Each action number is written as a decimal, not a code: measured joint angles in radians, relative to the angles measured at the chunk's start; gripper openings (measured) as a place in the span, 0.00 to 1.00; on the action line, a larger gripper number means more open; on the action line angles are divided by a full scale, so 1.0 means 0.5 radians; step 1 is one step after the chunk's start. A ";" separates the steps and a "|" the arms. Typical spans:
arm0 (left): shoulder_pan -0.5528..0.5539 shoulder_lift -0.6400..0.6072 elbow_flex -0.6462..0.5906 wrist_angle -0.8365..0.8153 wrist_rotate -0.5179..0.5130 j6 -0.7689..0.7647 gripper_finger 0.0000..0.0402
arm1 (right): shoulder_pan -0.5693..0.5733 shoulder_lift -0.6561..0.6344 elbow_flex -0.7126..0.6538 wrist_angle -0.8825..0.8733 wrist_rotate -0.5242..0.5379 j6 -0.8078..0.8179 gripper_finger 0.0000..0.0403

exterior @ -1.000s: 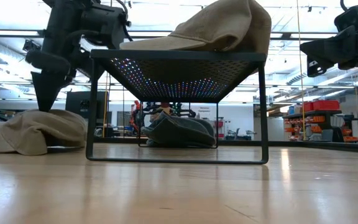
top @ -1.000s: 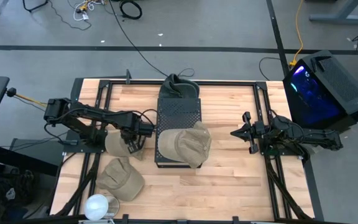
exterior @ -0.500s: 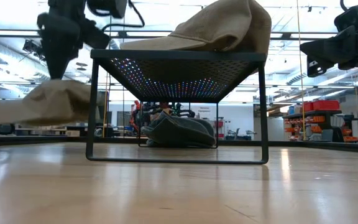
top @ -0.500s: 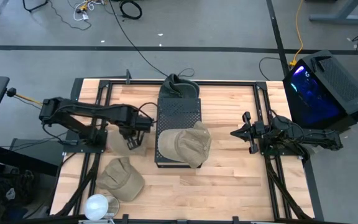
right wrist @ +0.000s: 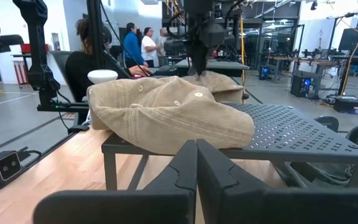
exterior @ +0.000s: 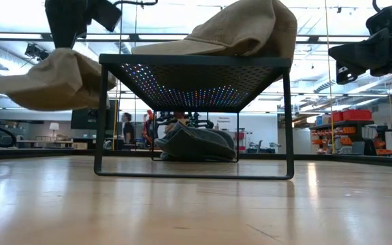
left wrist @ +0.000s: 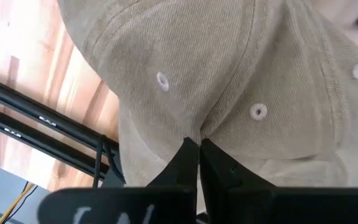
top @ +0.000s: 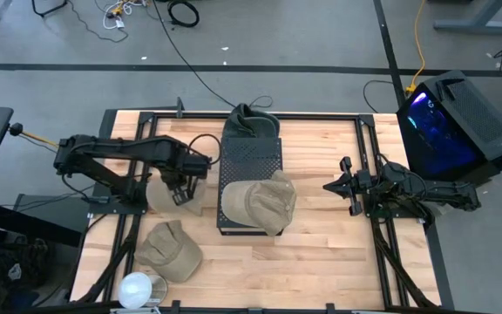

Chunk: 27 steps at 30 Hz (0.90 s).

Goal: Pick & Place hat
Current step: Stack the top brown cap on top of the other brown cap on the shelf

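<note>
My left gripper hangs left of the black mesh stand, pointing down, shut on a tan corduroy hat. In the low view that hat hangs about level with the stand's top. A second tan hat lies on the stand's near end. A third tan hat rests on the table at the near left. My right gripper waits shut and level at the table's right side, touching nothing. My left gripper pinches a fold of cloth on the hat's crown, beside two eyelets, between its two fingers. The fingers come from above, pointing down. The hat hangs below them, lifted clear of the table, its brim sagging toward the left.
A dark hat lies at the stand's far end, partly under it in the low view. A white round object sits at the near left corner. Black rails run along both table sides. People stand in the room beyond.
My left gripper has gone straight up, staying shut. The tan hat, which lay on the table beside the stand, has come up with it and now hangs clear of the wood at about the height of the stand's top.
</note>
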 joint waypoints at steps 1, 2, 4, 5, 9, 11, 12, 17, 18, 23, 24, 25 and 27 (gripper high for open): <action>0.000 0.000 0.023 -0.003 0.005 0.001 0.01 | 0.000 0.000 0.000 0.001 0.000 0.000 0.02; 0.000 -0.002 0.047 0.001 0.022 0.013 0.01 | 0.000 0.000 0.000 0.001 -0.001 0.000 0.02; 0.000 -0.021 0.086 -0.004 0.064 0.029 0.01 | 0.000 0.000 0.000 0.001 -0.001 0.000 0.02; 0.000 -0.026 0.115 -0.005 0.076 0.031 0.01 | 0.000 0.000 0.000 0.001 0.000 0.000 0.02; 0.000 -0.040 0.203 -0.002 0.083 0.033 0.01 | 0.000 0.000 0.000 0.002 0.000 0.001 0.02; 0.000 -0.052 0.261 -0.003 0.076 0.033 0.01 | 0.000 0.000 0.000 0.002 0.000 0.000 0.02; 0.000 -0.050 0.286 -0.003 0.071 0.034 0.01 | 0.000 0.000 0.000 0.002 0.000 0.000 0.02; 0.000 -0.053 0.436 -0.002 0.048 0.047 0.01 | 0.000 0.000 0.000 0.002 -0.001 0.000 0.02; -0.001 -0.052 0.467 -0.001 0.035 0.053 0.01 | 0.000 0.000 0.000 0.002 0.000 0.000 0.02; 0.000 -0.052 0.649 0.034 0.018 0.089 0.01 | 0.000 0.000 0.000 0.002 0.000 0.000 0.02; -0.001 -0.052 0.682 0.061 0.020 0.090 0.01 | 0.000 0.000 0.000 0.002 0.000 0.000 0.02; -0.002 -0.052 0.715 0.090 0.023 0.090 0.01 | 0.000 0.000 0.000 0.002 -0.001 0.000 0.02; -0.002 -0.052 0.775 0.152 0.035 0.092 0.01 | 0.000 0.000 0.000 0.002 0.000 0.000 0.02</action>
